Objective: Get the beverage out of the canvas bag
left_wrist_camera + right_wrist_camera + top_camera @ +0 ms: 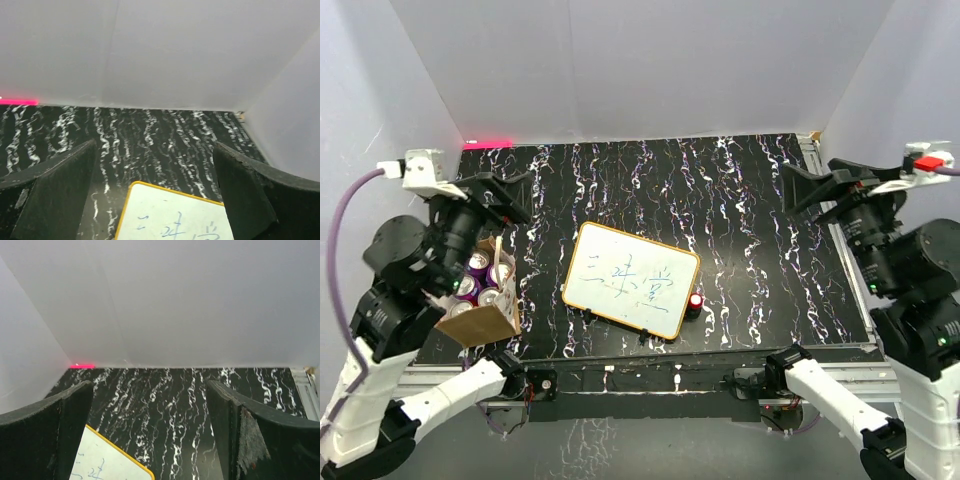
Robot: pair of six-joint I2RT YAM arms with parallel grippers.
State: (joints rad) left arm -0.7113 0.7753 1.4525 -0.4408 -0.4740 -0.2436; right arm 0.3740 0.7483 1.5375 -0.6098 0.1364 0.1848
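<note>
A tan boxy canvas bag [480,325] of purple beverage cans [478,266] sits just near of the wide-open left tool [513,195]. The right tool [800,190] gapes empty too.

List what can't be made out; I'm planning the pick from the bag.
Bag: top view, part hidden by left arm; absent from wrist views.
Cans: top view, too small to count or read.
Board: wrist views, cut off by bottom edge.

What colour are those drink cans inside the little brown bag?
Purple, with silver tops; the cans show best in the top external view.
</note>
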